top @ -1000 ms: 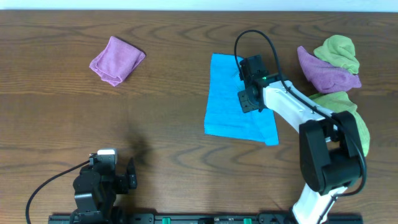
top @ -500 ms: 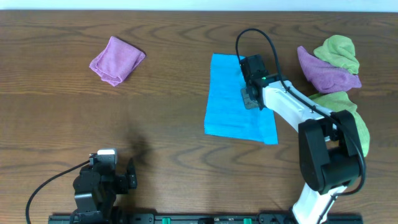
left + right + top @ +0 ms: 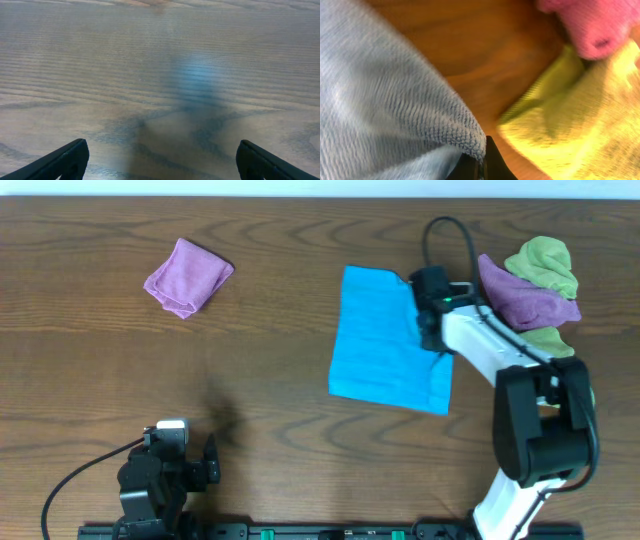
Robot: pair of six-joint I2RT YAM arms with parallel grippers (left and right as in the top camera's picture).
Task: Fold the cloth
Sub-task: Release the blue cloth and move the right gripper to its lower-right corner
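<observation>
Overhead, right pincer [image 3: 428, 333] clenched on cloth [image 3: 380, 340] right edge, left pincer [image 3: 162, 155] spread wide above table [image 3: 150, 60]

right claw [image 3: 430, 332] moved rightward off cloth [image 3: 375, 340] middle to its right edge, edge drawn slightly outward

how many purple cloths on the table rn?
2. The left purple cloth lies alone, far left of the blue cloth. The right purple cloth sits in the right-hand pile against a lime-green cloth. That pile or the right arm may hide more.

No legible text, labels or numbers anywhere.
</observation>
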